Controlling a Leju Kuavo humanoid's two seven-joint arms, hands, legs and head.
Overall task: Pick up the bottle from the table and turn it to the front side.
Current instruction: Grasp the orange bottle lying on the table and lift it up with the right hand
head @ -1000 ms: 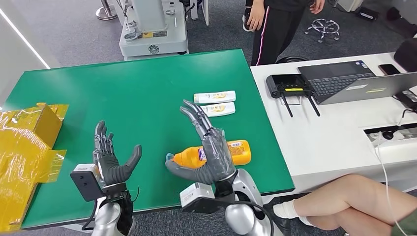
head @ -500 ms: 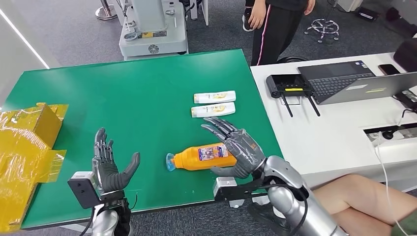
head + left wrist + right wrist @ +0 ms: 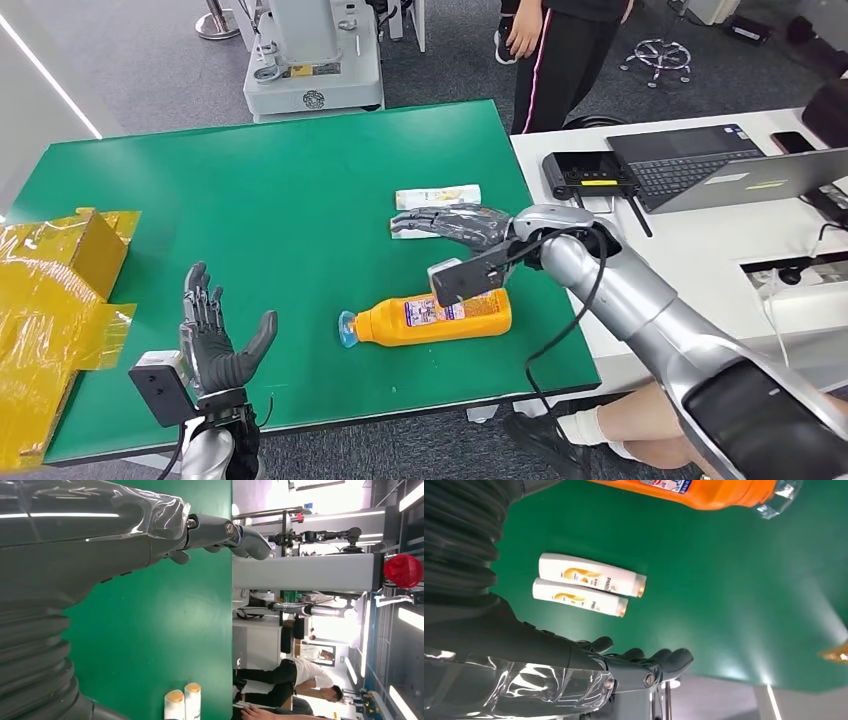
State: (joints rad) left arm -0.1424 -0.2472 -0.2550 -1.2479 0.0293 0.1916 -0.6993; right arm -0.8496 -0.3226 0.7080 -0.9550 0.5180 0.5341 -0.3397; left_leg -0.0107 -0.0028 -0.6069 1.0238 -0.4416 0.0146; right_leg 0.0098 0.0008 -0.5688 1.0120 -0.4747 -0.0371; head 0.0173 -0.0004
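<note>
An orange bottle (image 3: 430, 317) with a clear cap and a label lies on its side on the green table (image 3: 270, 200), cap pointing left. It also appears in the right wrist view (image 3: 704, 490). My right hand (image 3: 455, 222) hovers palm down with fingers spread over the table beyond the bottle, holding nothing; the right wrist view shows its fingers (image 3: 644, 665) stretched out. My left hand (image 3: 215, 345) stays raised near the table's front edge, fingers spread and empty, left of the bottle.
Two white shampoo bottles (image 3: 437, 197) (image 3: 589, 585) lie side by side behind the orange one, partly under my right hand. Yellow packaging (image 3: 50, 300) sits at the left. A white desk (image 3: 690, 260) with a laptop stands right. A person (image 3: 560, 50) stands behind; bare legs (image 3: 700, 410) sit near.
My right hand has come down from above the orange bottle and swung away over the white bottles. The bottle stays lying on the table. My left hand has sunk slightly.
</note>
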